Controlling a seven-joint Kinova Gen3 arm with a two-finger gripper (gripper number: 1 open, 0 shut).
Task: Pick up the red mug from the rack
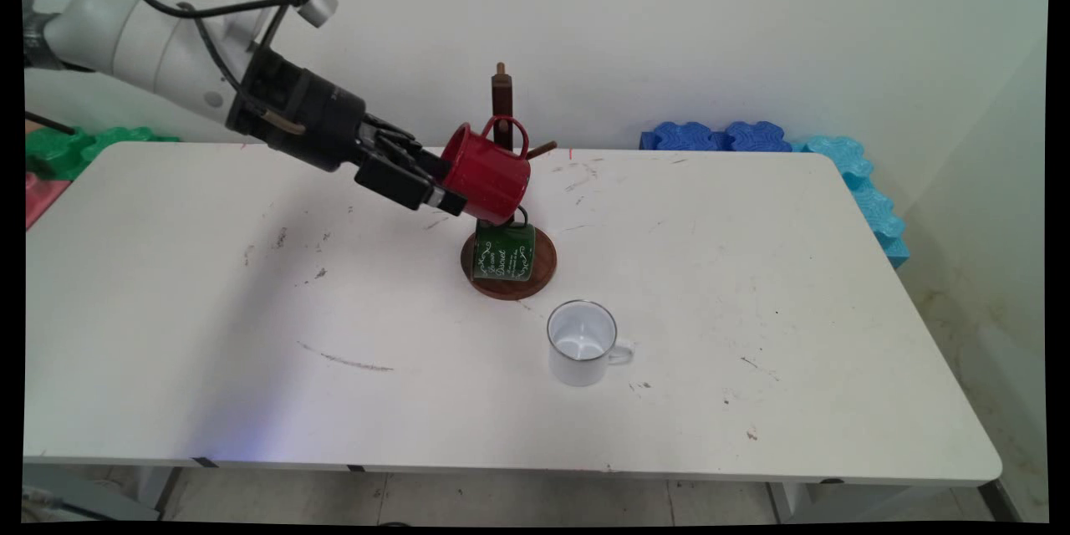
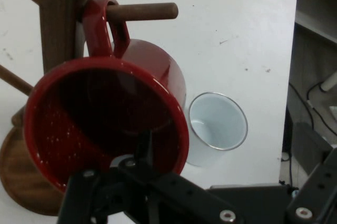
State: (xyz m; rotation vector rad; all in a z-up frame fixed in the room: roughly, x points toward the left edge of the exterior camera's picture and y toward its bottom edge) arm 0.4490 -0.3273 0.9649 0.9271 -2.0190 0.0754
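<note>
The black two-finger pincer (image 1: pixel 447 194) is clenched on the rim of a glossy red enamel mug (image 1: pixel 487 171), whose handle loops over a peg of the dark wooden mug tree (image 1: pixel 501 92). A green lettered mug (image 1: pixel 503 252) hangs lower down, above the tree's round base. A white enamel mug (image 1: pixel 581 343) stands upright on the white tabletop (image 1: pixel 752 267), near the base.

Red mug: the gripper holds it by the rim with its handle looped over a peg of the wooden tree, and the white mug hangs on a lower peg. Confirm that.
One thing is wrong: the white mug does not hang; the main view shows it standing upright on the table, in front of the wooden tree. The rest holds: the gripper grips the red mug by its rim, handle looped over a peg.
</note>
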